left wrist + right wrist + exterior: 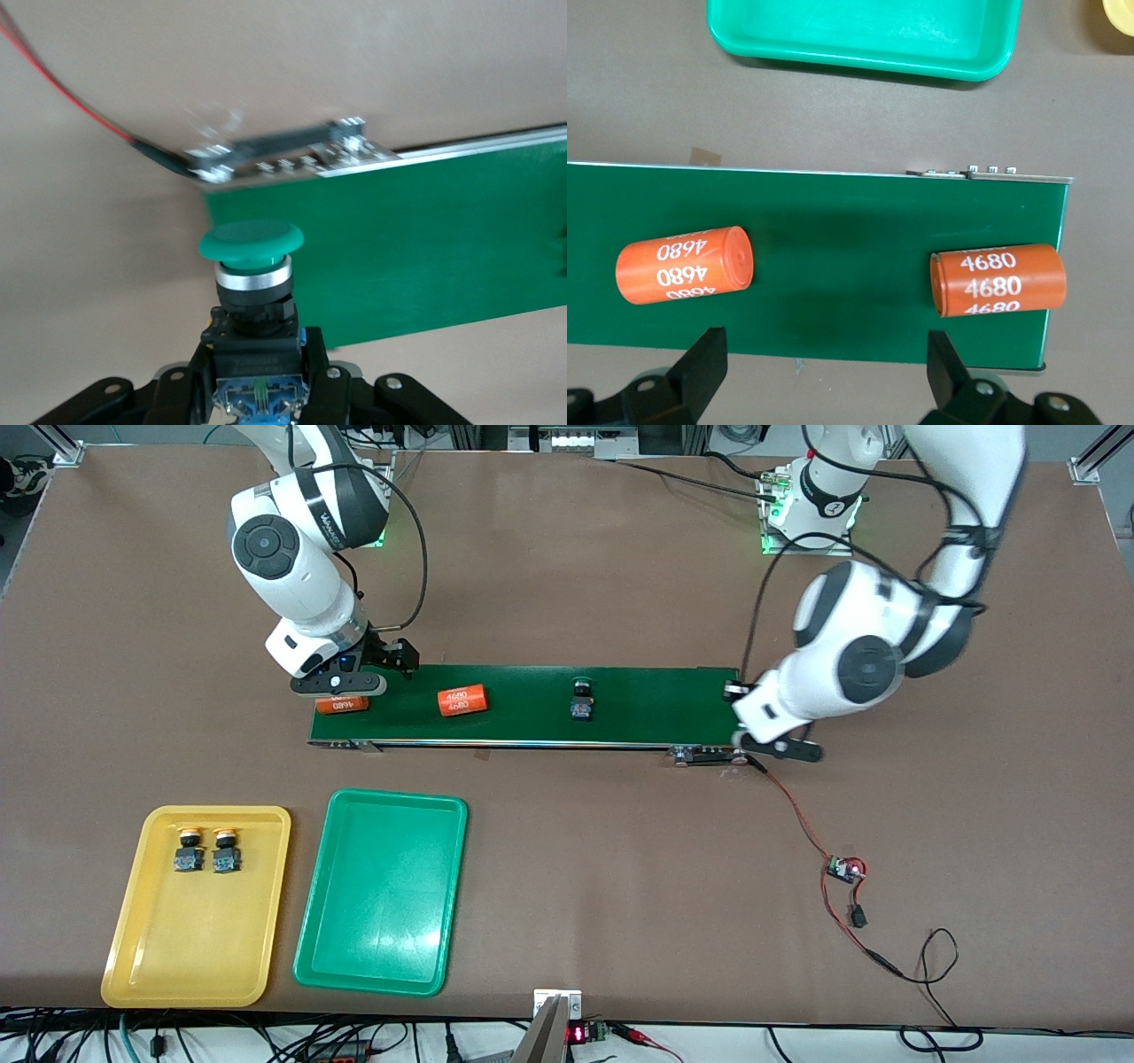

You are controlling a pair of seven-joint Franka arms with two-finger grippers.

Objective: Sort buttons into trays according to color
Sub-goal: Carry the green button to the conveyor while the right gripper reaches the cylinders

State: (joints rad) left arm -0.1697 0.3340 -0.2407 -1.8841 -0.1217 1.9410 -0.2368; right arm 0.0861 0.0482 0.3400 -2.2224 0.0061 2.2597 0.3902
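Nearest the camera, the yellow tray (197, 905) holds both yellow-capped buttons (205, 850); the green tray (383, 892) beside it has none. One green button (582, 700) lies on the conveyor belt (532, 707) among orange cylinders (463, 701). Left gripper (261, 390), over the belt's end, clamps the other green button (252, 266). Right gripper (824, 354) hangs wide over the cylinders. Judged half done.

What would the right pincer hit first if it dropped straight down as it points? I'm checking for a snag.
Probably the conveyor belt in the gap between the two orange cylinders; the open right pincer seems to straddle that bare strip, though depth is unclear.
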